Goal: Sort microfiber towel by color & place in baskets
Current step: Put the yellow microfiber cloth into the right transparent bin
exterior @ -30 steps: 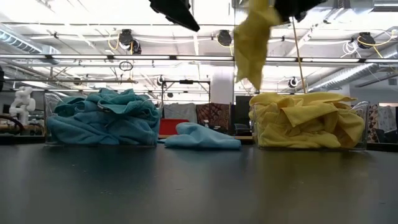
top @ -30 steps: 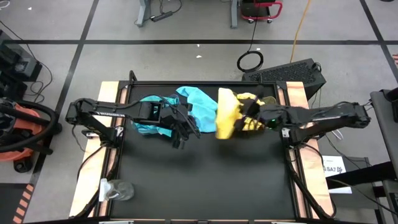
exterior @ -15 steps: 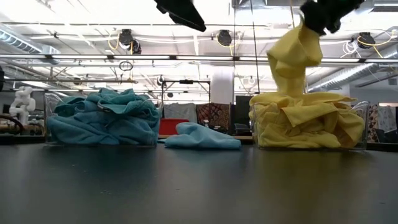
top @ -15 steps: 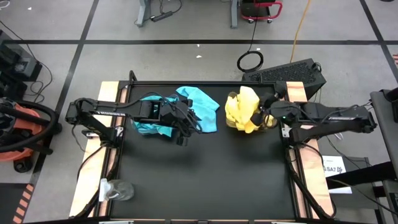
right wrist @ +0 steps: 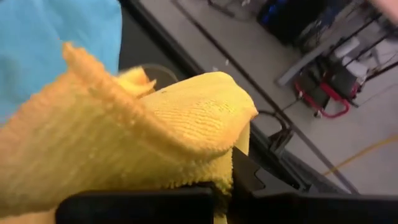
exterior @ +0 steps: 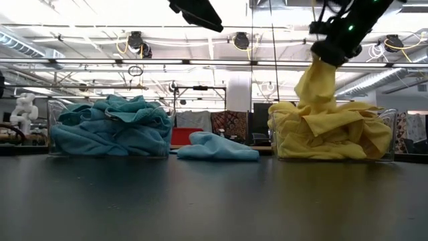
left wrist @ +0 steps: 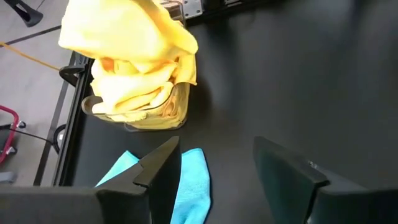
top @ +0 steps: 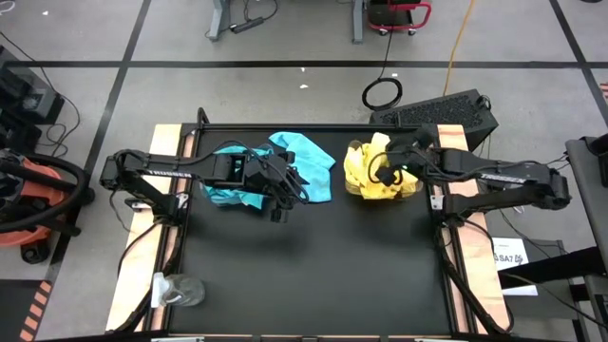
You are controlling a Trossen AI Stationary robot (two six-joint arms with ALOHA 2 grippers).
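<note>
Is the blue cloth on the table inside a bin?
No, in the low view the blue cloth lies flat on the table, between the two bins and outside both.

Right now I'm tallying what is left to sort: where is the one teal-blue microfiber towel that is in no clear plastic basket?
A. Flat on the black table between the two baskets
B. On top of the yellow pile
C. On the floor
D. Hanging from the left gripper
A: the loose teal-blue microfiber towel lies on the black table between the teal-filled basket and the yellow-filled basket.
</note>
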